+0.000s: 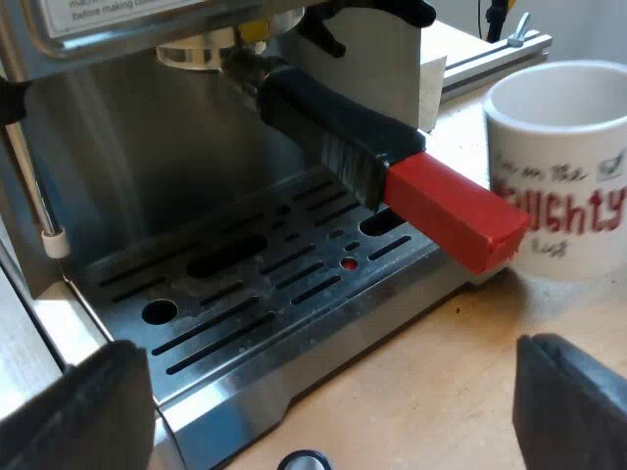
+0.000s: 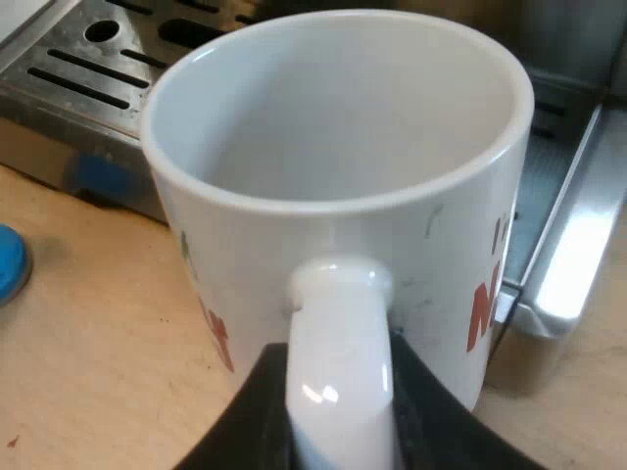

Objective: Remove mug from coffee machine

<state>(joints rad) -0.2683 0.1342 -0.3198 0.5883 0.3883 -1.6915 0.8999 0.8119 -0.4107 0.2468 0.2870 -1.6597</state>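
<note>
A white mug [image 2: 333, 157] with red lettering is empty, and its handle [image 2: 338, 352] lies between the black fingers of my right gripper [image 2: 341, 416], which is shut on it. The same mug [image 1: 558, 166] stands on the wooden table just off the edge of the machine's drip tray [image 1: 265, 284], near the red end [image 1: 456, 211] of the holder's handle. The holder [image 1: 323, 113] is locked into the machine's front. My left gripper [image 1: 333, 392] hangs open before the drip tray, with nothing between its fingers [image 1: 98, 406].
The slotted metal drip tray [image 2: 83, 64] lies behind the mug. A blue round thing [image 2: 8, 259] lies on the wooden table [image 2: 88, 362] near the tray. A thin steam wand [image 1: 39, 196] hangs at the machine's side.
</note>
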